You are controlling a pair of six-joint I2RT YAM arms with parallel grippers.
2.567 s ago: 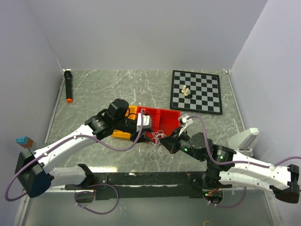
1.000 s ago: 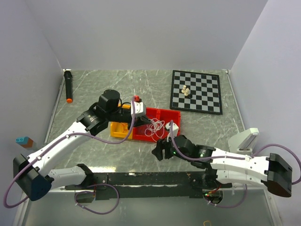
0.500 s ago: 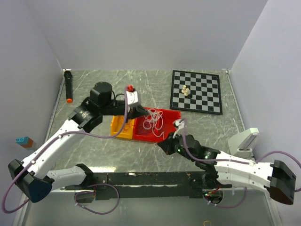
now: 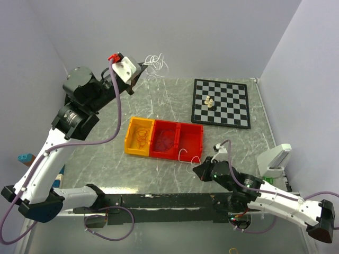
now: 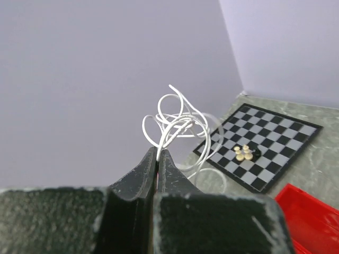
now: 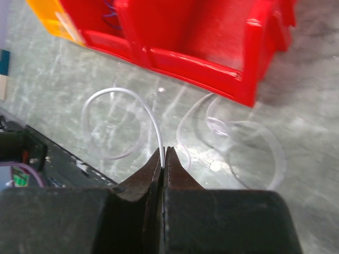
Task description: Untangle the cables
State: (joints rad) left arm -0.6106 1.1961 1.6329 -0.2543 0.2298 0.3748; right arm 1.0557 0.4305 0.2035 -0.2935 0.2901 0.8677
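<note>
My left gripper is raised high at the back left, shut on a curly white cable whose loops hang off its tips. The left wrist view shows those loops rising from the closed fingertips. My right gripper is low on the table in front of the red bin, shut on another stretch of white cable that curls on the table. An orange-red cable lies in the yellow bin. A dark purple one lies in the middle red compartment.
A chessboard with a few pieces lies at the back right. A blue and orange block sits at the far left and a white object at the right. Grey walls close in on three sides.
The left arm has swung up and back to the left, lifting the white cable out of the bins. The right gripper has shut on white cable in front of the red bin.
</note>
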